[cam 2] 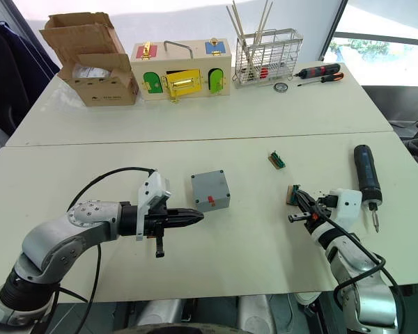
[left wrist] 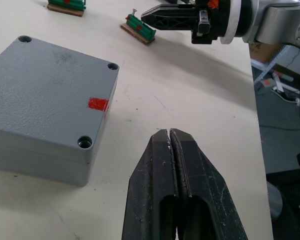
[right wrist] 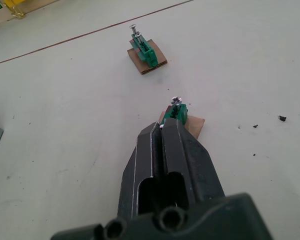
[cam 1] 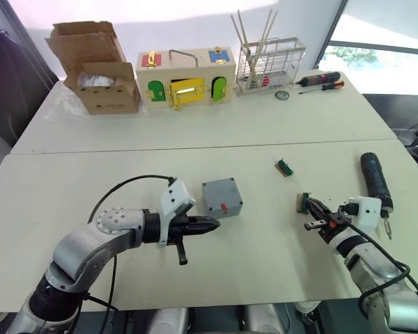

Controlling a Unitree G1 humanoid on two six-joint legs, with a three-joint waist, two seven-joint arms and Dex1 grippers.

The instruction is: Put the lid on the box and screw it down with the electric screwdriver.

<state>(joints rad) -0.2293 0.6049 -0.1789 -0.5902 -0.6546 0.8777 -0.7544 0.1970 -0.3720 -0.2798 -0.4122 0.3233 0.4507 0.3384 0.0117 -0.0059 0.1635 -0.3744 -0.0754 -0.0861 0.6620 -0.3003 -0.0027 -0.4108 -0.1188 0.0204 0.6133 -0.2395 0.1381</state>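
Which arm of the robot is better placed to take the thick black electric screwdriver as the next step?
Right. The thick black electric screwdriver lies on the table just beside the right gripper. The left gripper, shut, points at the small grey plastic box, whose lid already sits on it.

Grey box (cam 1: 222, 197) (red mark on one side), black electric screwdriver (cam 1: 375, 183), green screw holders (right wrist: 147, 51) on brown card.

My head looks down; both wrist cameras sit close behind my fingers (left wrist: 172, 150), sharing the screw holder (right wrist: 177, 116).
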